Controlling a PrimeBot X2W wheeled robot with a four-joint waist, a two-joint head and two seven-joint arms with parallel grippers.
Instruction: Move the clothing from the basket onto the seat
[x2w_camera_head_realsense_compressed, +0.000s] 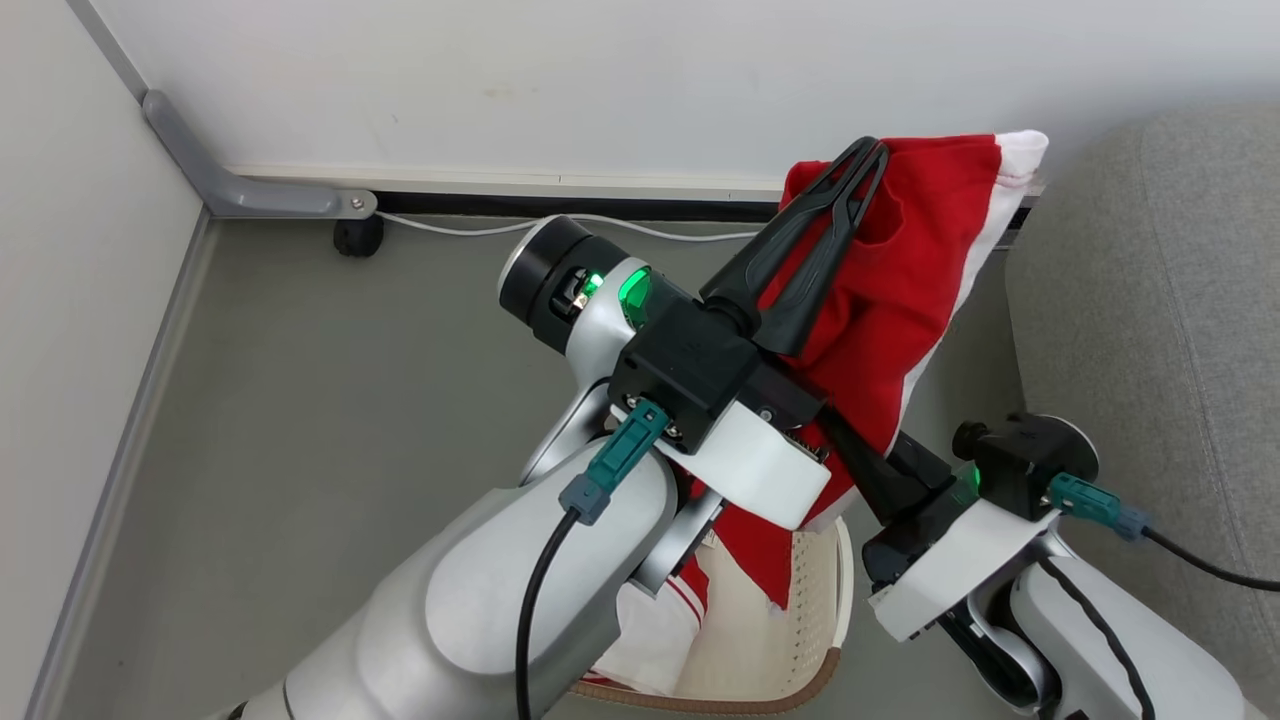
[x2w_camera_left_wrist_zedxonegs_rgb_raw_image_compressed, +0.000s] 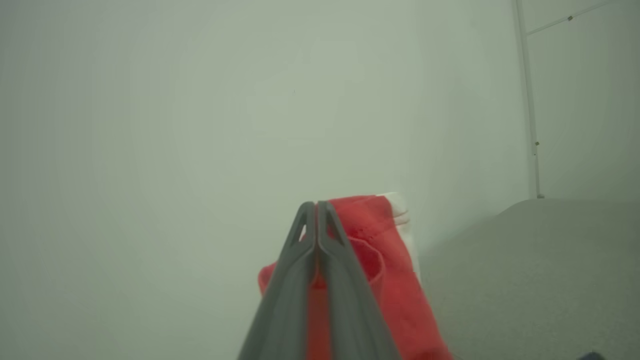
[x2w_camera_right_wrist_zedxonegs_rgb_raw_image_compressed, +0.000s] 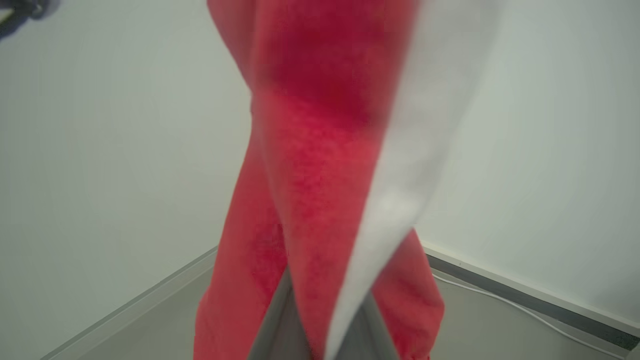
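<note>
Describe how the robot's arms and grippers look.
Both arms wear rounded silver-grey shells. Left gripper: two long dark slotted fingers on a black block, white bracket, teal plug with black cable, green light. Right gripper matches: dark fingers, white bracket, teal plug, black cable, green light.

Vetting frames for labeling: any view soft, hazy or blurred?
Head view: sharp, evenly lit. Left wrist view: hazy and washed out; left gripper and clothing look pale. Right wrist view: clothing very close to the camera, heavily blurred; wall behind is clearer.
</note>
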